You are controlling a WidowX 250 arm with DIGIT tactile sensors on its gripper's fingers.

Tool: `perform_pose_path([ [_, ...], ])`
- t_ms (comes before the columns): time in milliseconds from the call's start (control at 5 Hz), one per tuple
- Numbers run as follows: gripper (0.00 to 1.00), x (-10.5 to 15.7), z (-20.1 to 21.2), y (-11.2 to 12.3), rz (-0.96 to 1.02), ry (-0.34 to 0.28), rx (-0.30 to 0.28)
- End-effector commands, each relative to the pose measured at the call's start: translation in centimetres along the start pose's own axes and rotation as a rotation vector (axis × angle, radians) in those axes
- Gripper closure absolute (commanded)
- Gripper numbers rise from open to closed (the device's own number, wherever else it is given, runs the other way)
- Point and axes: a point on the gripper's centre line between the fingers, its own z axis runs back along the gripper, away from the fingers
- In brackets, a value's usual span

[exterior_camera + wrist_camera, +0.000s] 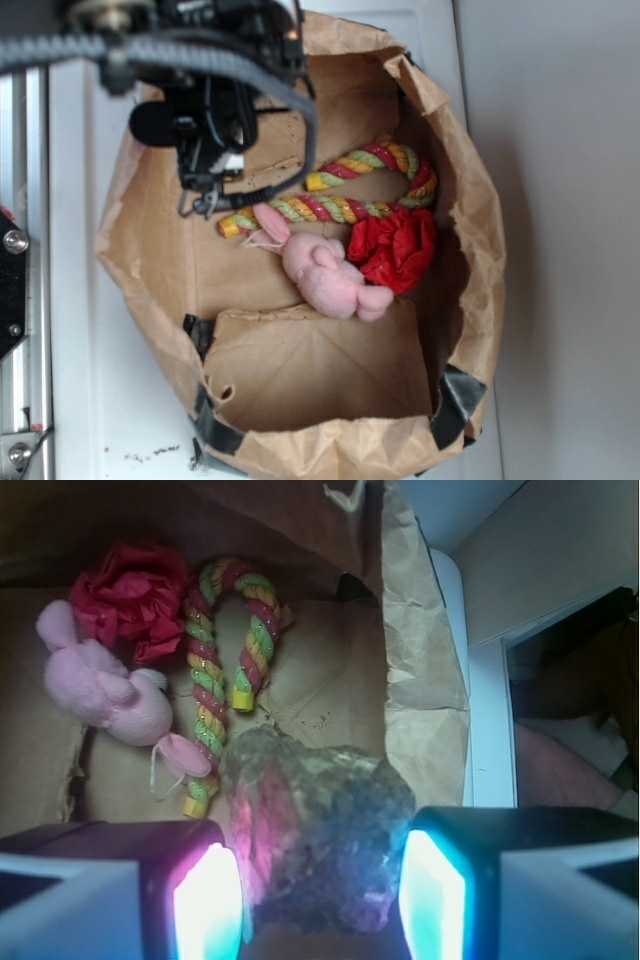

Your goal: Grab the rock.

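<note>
The rock (318, 835) sits between the hand's (320, 885) two glowing fingers.

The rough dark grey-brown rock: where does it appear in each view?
Exterior: not visible; the arm covers the bag's upper left.
Wrist: the rough dark grey-brown rock sits at bottom centre, between the gripper fingers.
Shared landmark: the striped twisted rope toy, beside the pink plush bunny.

white table (75, 300), brown paper bag (160, 260)
</note>
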Motion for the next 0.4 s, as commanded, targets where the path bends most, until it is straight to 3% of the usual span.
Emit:
perform_pose_path([
  [0,1.00,1.04,2.95,-1.73,-0.050,-0.127,0.011],
  [200,1.00,1.05,2.82,-2.68,-0.071,-0.222,0.007],
])
